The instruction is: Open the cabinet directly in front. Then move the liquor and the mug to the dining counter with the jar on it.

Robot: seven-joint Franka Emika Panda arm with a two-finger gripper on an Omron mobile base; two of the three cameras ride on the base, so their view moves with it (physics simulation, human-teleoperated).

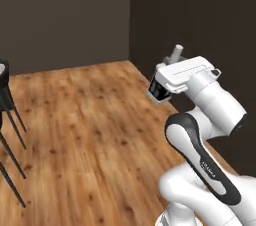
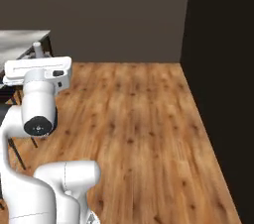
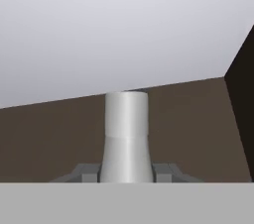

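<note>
Wood planks, warm brown and knotted, make the floor (image 1: 90, 130) that spreads across both base views; everything else can be placed against it. Dark brown walls (image 1: 65, 15) rise at its far edge, and a near-black panel (image 2: 223, 94) closes off its right side in the right base view. At the floor's left margin stands the dining counter (image 2: 22, 42), a pale veined slab, with the black legs of a chair (image 1: 10, 135) just beside it in the left base view. Above the floor's near end the white arm (image 1: 205, 135) folds back on itself, hand tilted upward. The gripper (image 3: 126, 171) is clenched on the liquor (image 3: 126, 136), whose pale grey neck pokes out past the hand in every view and points toward the ceiling. My worry is the carry: the bottle looks slim and smooth, so a jolt as the base drives could let it slip or tilt between the fingers. Swinging the arm toward the counter could also knock the bottle against the slab's edge.
</note>
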